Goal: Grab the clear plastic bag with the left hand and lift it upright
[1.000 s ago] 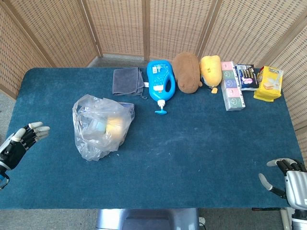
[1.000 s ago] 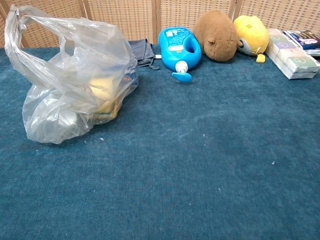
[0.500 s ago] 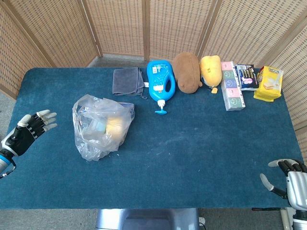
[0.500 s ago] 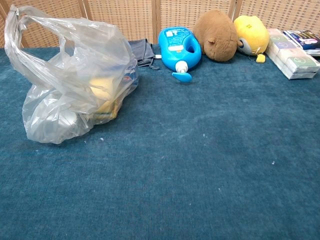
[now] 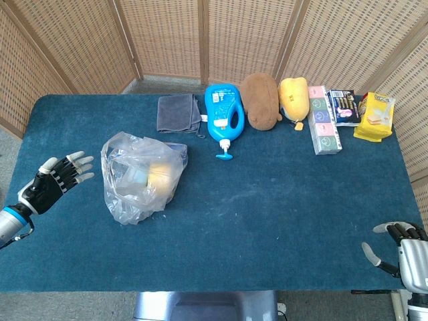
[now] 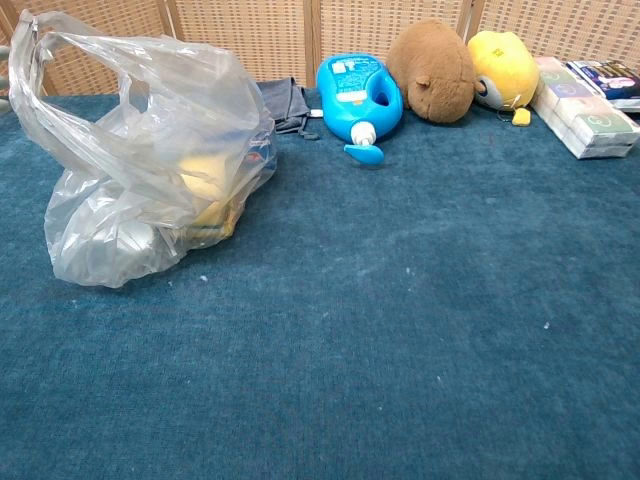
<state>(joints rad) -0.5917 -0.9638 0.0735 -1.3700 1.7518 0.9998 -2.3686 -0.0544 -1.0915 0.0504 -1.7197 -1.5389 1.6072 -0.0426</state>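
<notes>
The clear plastic bag (image 5: 142, 175) lies slumped on the blue table, left of centre, with yellow and pale items inside; the chest view shows the bag (image 6: 150, 160) large at the left with its handles loose on top. My left hand (image 5: 55, 181) hovers over the table's left side, fingers spread and empty, a short gap away from the bag. Off the table's front right corner my right hand (image 5: 401, 249) stays low, fingers apart, holding nothing.
Along the far edge lie a grey cloth (image 5: 178, 113), a blue detergent bottle (image 5: 223, 115), a brown plush (image 5: 261, 99), a yellow plush (image 5: 293, 97), a box of tissue packs (image 5: 323, 120), a dark packet (image 5: 345, 107) and a yellow packet (image 5: 376, 116). Wicker screens stand behind.
My left hand has moved to the right over the table edge, closing in on the bag. The bag and the right hand have not moved.
</notes>
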